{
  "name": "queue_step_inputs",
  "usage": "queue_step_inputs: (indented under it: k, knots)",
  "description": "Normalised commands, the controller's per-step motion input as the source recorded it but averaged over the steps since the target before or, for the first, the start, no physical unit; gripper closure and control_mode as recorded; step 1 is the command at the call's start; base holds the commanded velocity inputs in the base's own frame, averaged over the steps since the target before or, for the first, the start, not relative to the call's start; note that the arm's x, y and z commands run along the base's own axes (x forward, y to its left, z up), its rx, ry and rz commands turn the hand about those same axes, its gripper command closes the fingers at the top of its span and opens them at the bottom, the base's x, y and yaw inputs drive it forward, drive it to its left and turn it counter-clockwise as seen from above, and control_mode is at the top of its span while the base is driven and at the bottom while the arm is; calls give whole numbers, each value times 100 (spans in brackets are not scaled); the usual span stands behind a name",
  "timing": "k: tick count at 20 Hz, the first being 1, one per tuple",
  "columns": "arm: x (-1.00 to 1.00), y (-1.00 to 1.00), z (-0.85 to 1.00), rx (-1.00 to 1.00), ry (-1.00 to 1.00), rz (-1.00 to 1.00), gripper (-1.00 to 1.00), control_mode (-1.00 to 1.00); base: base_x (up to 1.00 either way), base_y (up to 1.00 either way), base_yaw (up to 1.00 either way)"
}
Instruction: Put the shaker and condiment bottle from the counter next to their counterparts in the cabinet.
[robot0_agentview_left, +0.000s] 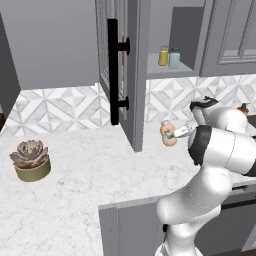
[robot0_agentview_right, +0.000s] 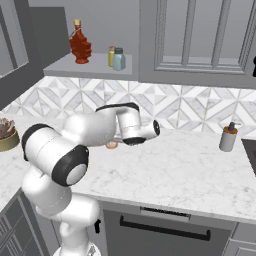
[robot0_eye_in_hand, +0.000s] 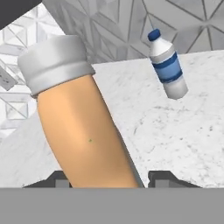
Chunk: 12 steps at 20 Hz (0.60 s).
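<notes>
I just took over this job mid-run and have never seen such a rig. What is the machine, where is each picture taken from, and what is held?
The machine is a white robot arm on a driving base, in a rendered kitchen. Two pictures come from cameras on the base, behind the arm to its left and right. The third looks along the tool from the hand. The tool is closed around the orange condiment bottle at the marble counter. On the counter are a potted succulent, a grey pump dispenser and a water bottle. The wall cabinet is open. Its shelf holds a yellow bottle, a teal jar and a dark red bottle.
</notes>
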Motion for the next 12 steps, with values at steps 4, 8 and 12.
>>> queue_step_inputs:
  k: [4,8,12]
  knots:
    - [0,-18,88,0,0,-3,100,-100,0,0,0]
    - [-7,-3,77,7,0,0,100,-100,0,0,0]
    - [-16,0,71,12,0,0,100,-100,0,0,0]
